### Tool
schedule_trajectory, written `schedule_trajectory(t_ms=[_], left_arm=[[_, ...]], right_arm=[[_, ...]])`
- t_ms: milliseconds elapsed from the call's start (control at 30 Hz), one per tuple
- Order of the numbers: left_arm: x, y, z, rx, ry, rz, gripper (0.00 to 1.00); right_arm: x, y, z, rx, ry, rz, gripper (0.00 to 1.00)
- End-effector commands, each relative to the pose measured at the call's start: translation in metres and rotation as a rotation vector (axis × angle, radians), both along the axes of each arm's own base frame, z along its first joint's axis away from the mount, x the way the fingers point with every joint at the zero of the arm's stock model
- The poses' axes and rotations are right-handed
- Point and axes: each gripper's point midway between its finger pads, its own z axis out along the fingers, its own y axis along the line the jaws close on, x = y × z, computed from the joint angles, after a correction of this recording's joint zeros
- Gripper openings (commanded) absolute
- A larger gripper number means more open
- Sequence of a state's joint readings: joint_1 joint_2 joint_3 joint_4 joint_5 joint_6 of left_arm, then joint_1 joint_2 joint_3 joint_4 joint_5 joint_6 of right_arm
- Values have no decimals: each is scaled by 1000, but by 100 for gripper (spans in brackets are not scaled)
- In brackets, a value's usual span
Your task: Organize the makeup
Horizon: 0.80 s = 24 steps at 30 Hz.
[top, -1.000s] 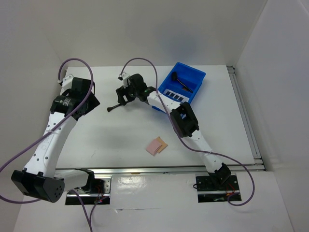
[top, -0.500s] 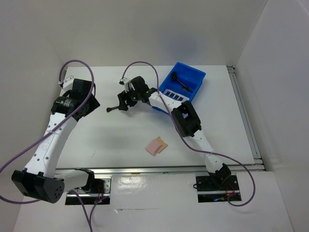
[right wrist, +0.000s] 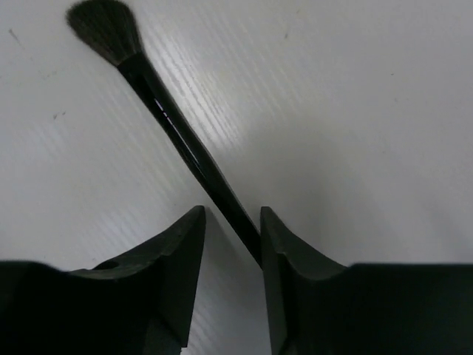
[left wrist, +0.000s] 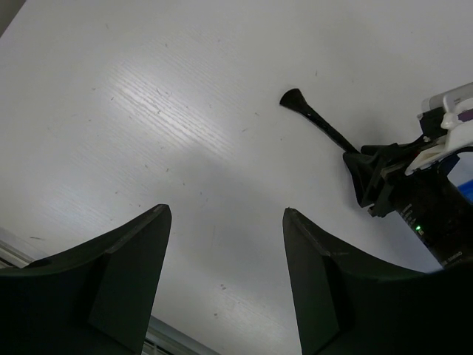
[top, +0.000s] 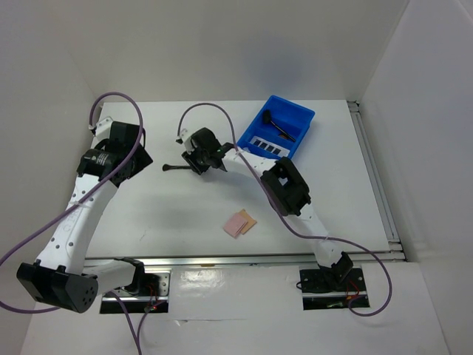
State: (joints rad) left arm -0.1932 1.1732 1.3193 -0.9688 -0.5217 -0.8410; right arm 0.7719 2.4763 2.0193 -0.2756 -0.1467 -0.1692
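Right wrist view: the right gripper [right wrist: 232, 216] has squeezed in around the black brush [right wrist: 174, 133] lying on the worktop [right wrist: 355, 111]; whether it pinches yet, I cannot tell. The left gripper [left wrist: 225, 214] waits open and empty. Lifting the brush to the blue tray [top: 293, 106] looks next.

Blue tray [top: 293, 104] at back, white table [top: 170, 214]

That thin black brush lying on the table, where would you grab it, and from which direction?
Grip the slim straight handle of the brush, not the soft flared bristle tip. It lies flat on the table, so come straight down from above, a finger on each side. The right hand straddles it that way, toward the end away from the bristles.
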Motion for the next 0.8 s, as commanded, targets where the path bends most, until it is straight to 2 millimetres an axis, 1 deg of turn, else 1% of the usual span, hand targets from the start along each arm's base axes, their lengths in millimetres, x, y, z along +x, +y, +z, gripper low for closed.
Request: schedule_trajectory(t_ms=[0, 100, 133, 167, 200, 233, 267, 333, 367, 400, 433, 467, 500, 533, 567, 600, 633, 667, 700, 733, 767], left_arm=[[-1, 3, 7, 2, -29, 3, 75], [-1, 1, 6, -5, -28, -3, 75], [-1, 1, 6, -5, -28, -3, 75], [-1, 1, 6, -5, -28, -3, 75], [-1, 1, 6, -5, -28, -3, 75], [-1, 1, 6, -5, -28, -3, 75], [-1, 1, 6, -5, -28, -3, 75], [-1, 1, 6, -5, -28, -3, 75], [-1, 1, 6, -5, -28, -3, 75], [-1, 1, 6, -5, -28, -3, 75], [0, 1, 11, -8, -41, -3, 75], [0, 1, 11, -8, -41, -3, 75], [1, 0, 17, -10, -55, -3, 75], [3, 0, 22, -13, -68, -3, 75], [3, 0, 22, -13, -68, -3, 75], [4, 2, 27, -9, -83, 3, 75], [4, 2, 27, -9, -83, 3, 75], [4, 2, 27, -9, -83, 3, 75], [4, 2, 27, -9, -83, 3, 75], [4, 2, 27, -9, -83, 3, 75], [4, 2, 27, -9, -83, 3, 75]], right_arm=[[-14, -18, -6, -114, -23, -14, 37], [-20, -18, 0, -123, -36, -4, 26], [-20, -21, 2, -130, -41, -12, 18], [-20, -21, 2, -130, -41, -12, 14], [-24, -17, 8, -124, -56, 2, 10], [-22, -18, 14, -121, -68, -5, 7], [-22, -18, 14, -121, -68, -5, 0], [-15, -11, 40, -81, -106, -9, 0], [-17, -8, 52, -56, -112, 3, 0], [-10, -9, 68, -34, -133, -7, 0], [-12, -7, 77, -19, -142, 10, 0], [-3, -6, 107, 27, -187, -2, 0], [-2, -5, 118, 45, -205, -4, 0], [12, -13, 140, 72, -235, -32, 0], [16, -17, 159, 107, -254, -43, 0], [20, -21, 173, 128, -270, -49, 0], [29, -33, 182, 134, -281, -72, 0], [36, -42, 202, 148, -323, -93, 0], [41, -49, 211, 160, -340, -108, 0], [53, -66, 218, 155, -356, -151, 0], [59, -76, 225, 148, -376, -170, 0]])
